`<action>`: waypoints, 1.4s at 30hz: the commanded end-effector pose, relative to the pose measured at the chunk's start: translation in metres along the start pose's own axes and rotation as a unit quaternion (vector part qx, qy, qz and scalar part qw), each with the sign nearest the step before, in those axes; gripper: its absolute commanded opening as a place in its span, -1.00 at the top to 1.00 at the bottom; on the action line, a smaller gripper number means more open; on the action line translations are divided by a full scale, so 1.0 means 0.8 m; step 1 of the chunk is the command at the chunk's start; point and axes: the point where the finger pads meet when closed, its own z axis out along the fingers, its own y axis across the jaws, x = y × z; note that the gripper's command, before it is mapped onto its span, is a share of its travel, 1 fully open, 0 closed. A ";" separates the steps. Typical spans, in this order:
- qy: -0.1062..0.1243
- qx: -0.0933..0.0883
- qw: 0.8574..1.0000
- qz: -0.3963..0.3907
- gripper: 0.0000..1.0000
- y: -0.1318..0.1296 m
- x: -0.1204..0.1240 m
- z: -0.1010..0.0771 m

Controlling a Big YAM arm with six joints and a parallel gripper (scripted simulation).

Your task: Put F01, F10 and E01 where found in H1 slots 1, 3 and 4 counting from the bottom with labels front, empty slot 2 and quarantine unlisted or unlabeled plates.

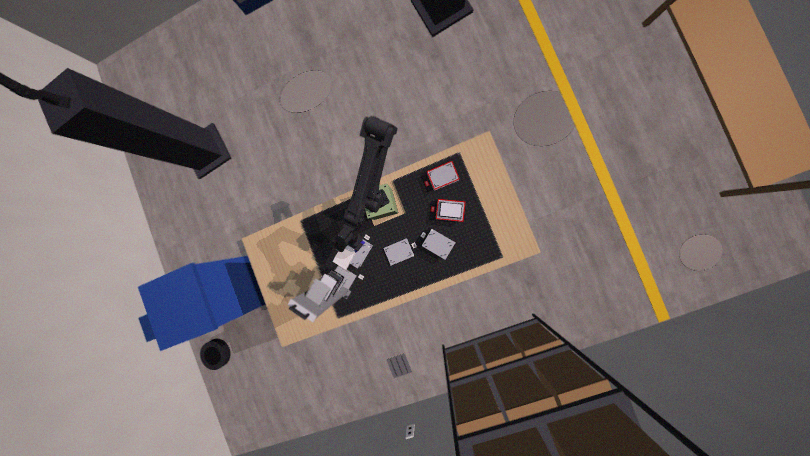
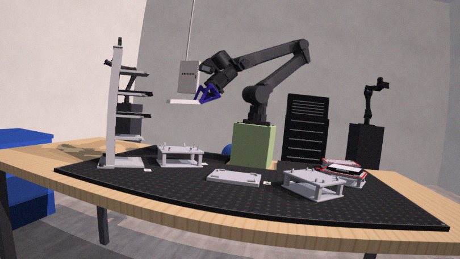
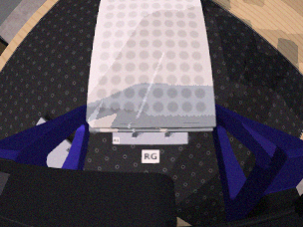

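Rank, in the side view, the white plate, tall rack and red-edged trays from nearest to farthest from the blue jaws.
1. White plate, gripped in the jaws.
2. Tall rack, to the left.
3. Red-edged trays, far right.

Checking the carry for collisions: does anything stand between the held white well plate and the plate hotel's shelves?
Nothing visible does. The white well plate, gripped by the blue fingers, hangs level in open air short of the grey plate hotel, above the grey regrip nest.
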 end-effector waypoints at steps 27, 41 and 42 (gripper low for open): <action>-0.048 -0.001 0.999 -0.001 -0.72 0.000 -0.087 -0.045; -0.045 0.000 0.999 -0.001 -0.72 0.000 -0.096 -0.053; -0.040 0.000 0.999 -0.001 -0.72 0.000 -0.094 -0.054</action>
